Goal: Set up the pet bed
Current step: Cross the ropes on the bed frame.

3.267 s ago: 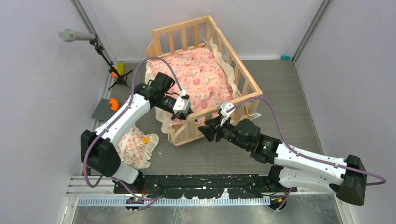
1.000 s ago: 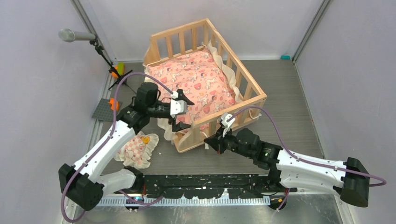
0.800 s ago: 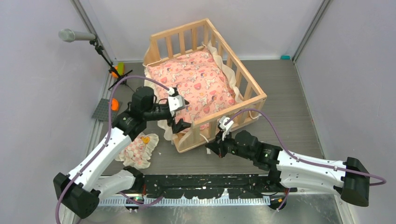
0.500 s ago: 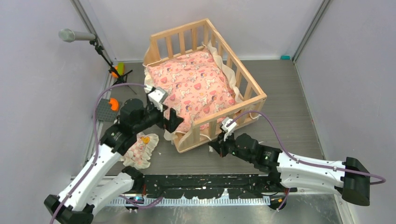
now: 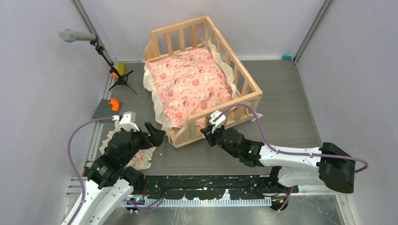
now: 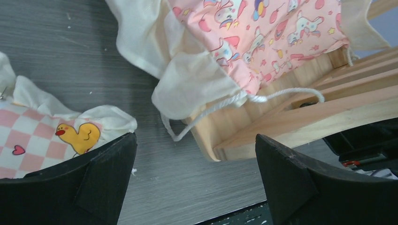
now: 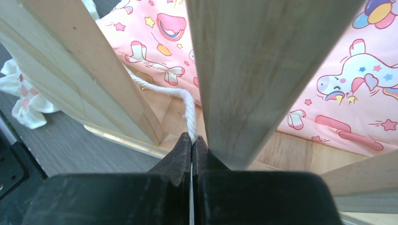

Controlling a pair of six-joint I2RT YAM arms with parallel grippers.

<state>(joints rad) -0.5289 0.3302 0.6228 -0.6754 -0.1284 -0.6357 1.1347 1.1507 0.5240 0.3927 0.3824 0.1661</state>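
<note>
Right wrist: jaws tight on white cord (image 7: 189, 117)

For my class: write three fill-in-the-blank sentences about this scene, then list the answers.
The right gripper has its jaws ____ on a white cord.
The left gripper has its jaws wide ____.
The pink cushion lies ____ the pet bed.
Answers: shut; open; inside
</note>
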